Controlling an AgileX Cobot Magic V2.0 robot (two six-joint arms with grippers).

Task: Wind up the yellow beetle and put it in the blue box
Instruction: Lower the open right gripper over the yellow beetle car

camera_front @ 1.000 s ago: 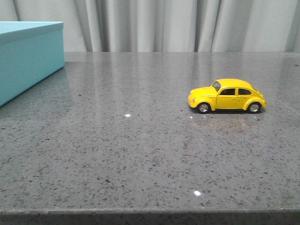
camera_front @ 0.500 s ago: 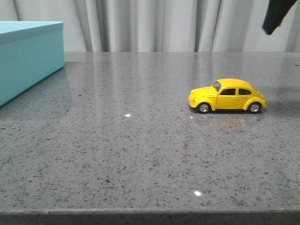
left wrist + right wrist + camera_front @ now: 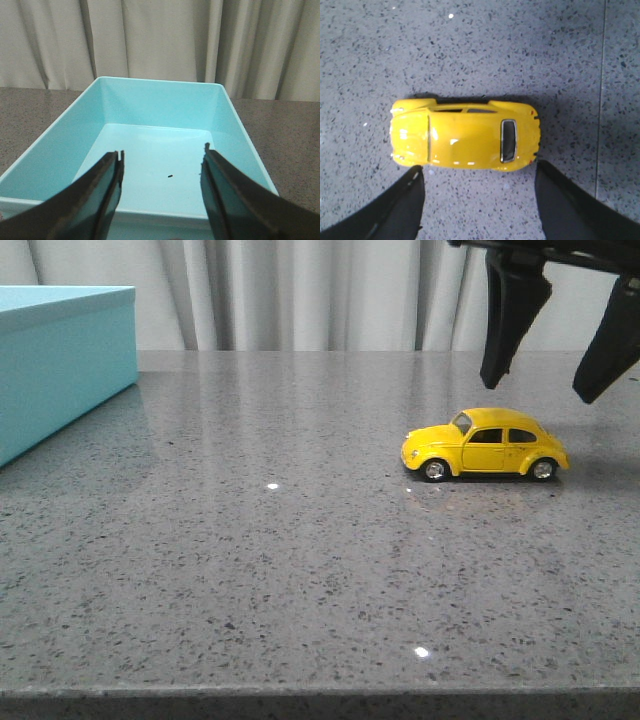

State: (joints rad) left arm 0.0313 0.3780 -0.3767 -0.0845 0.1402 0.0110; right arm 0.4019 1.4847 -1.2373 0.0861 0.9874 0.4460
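Where the grey speckled bench (image 3: 300,540) carries it, the yellow beetle (image 3: 485,444) stands on all four wheels at the right of the front view, side-on, nose toward the robot's left. Its body is glossy yellow with dark side windows and black wheels with silver hubs. From above, in the right wrist view, the yellow beetle (image 3: 465,141) shows a rounded roof, a small dark rear window and bright highlights on the paint. The blue box (image 3: 62,365) sits at the far left of the bench, well apart from the car; its turquoise sides are matte and its top rim is paler. The left wrist view shows the blue box (image 3: 235,120) open, with one small dark speck on its floor.

One second ago no arm appears in the front view. Half a second ago only a dark tip enters at the upper right corner. Now the right pincer (image 3: 556,375) is in view above the car. The car and box have not shifted.

The right pincer (image 3: 479,200) points down, spread wide, both fingers clear of the car and holding nothing. The left pincer (image 3: 161,172) hangs above the box, also spread wide and empty.
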